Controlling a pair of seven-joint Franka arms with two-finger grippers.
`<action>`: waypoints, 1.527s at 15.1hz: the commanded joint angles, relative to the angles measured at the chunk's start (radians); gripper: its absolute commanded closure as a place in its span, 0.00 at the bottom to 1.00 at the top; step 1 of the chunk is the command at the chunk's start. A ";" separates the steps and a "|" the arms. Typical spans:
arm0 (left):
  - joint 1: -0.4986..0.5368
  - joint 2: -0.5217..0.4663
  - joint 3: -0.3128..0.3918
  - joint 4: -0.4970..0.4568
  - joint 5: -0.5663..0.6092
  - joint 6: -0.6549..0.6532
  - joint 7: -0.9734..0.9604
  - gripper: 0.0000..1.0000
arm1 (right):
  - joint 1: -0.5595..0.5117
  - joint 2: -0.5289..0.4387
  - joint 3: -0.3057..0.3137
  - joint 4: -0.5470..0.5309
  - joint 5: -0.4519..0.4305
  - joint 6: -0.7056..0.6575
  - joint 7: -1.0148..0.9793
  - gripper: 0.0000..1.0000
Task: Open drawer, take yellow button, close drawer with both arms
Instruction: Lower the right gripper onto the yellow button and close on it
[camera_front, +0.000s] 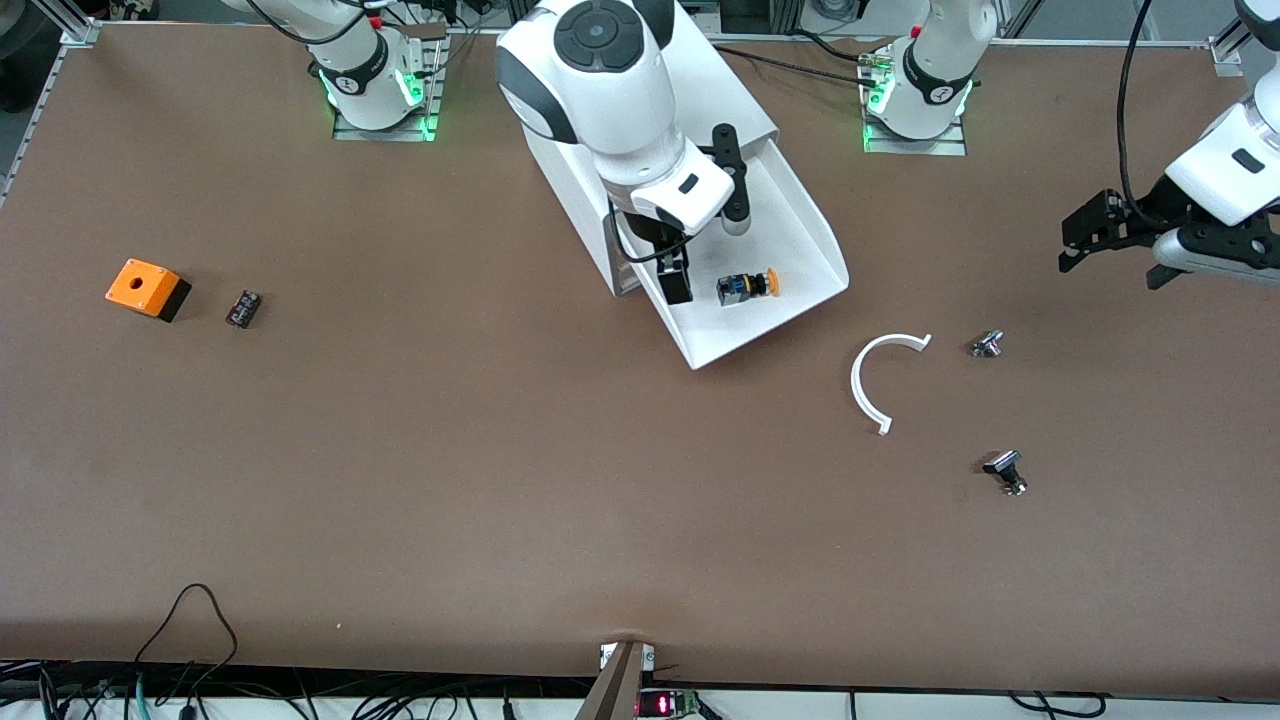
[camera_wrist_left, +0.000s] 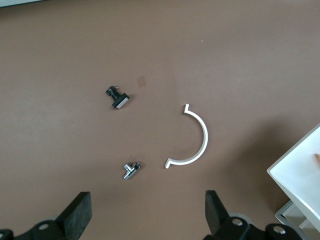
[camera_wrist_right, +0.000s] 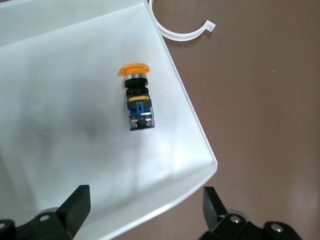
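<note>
The top drawer (camera_front: 790, 230) stands pulled out of the white cabinet (camera_front: 730, 95) at the middle of the table. The button (camera_front: 747, 288) lies on its side in the drawer, orange cap toward the left arm's end. In the right wrist view the button (camera_wrist_right: 137, 97) lies on the drawer's white floor (camera_wrist_right: 65, 100). My right gripper (camera_front: 672, 272) is open and empty over the drawer's side wall beside the button; its jaws (camera_wrist_right: 146, 210) straddle that wall. My left gripper (camera_front: 1110, 265) is open and empty (camera_wrist_left: 147, 217), up over bare table at the left arm's end.
A white C-shaped ring (camera_front: 880, 375) lies in front of the drawer, with a small metal part (camera_front: 987, 344) and a black part (camera_front: 1005, 470) beside it. An orange box with a hole (camera_front: 147, 288) and a flat black-red part (camera_front: 243, 308) lie at the right arm's end.
</note>
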 joint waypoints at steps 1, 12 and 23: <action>-0.016 -0.011 -0.005 0.005 0.046 -0.027 -0.068 0.00 | 0.049 0.069 -0.034 0.052 0.007 0.033 0.013 0.00; -0.033 -0.011 0.007 0.005 0.048 -0.108 -0.177 0.00 | 0.148 0.121 -0.096 0.056 0.008 0.069 0.092 0.00; -0.036 -0.009 0.009 0.008 0.048 -0.116 -0.174 0.00 | 0.171 0.158 -0.115 0.056 0.010 0.141 0.094 0.07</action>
